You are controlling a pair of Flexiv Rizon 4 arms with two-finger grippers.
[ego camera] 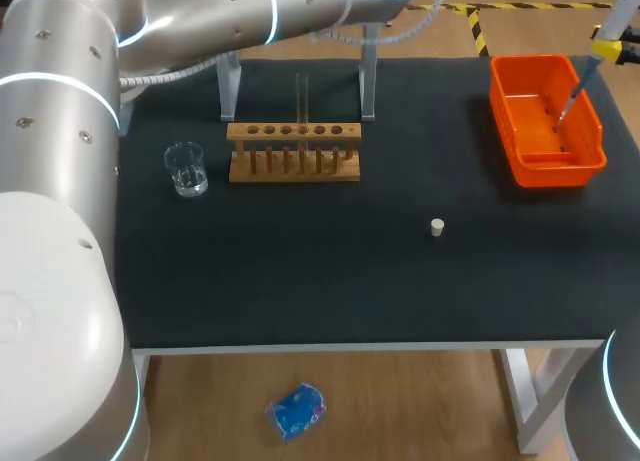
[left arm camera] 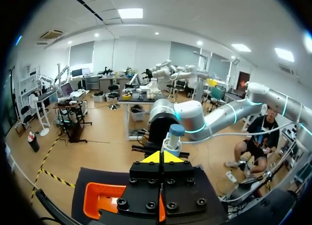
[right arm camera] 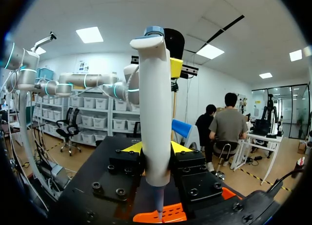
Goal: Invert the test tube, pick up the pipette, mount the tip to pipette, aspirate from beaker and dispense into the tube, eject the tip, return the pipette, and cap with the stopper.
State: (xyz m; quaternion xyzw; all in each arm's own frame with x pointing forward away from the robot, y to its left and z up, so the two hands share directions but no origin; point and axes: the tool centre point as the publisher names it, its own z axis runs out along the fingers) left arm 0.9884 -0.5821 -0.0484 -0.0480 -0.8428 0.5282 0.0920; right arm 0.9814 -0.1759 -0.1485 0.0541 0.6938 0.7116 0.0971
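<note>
Our right gripper (right arm camera: 156,148) clamps the smooth white plastic pipette (right arm camera: 155,108) above the rectangular orange plastic bin (ego camera: 555,171), far right. Our left gripper (left arm camera: 162,157) has its yellow tips pressed together, holding nothing. The clear glass tube (ego camera: 301,99) stands upright in the slotted wooden rack (ego camera: 293,153), the small white stopper (ego camera: 437,227) nearer.

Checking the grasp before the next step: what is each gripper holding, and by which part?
The right gripper holds the pipette by the lower part of its white body. The left gripper holds nothing.
</note>
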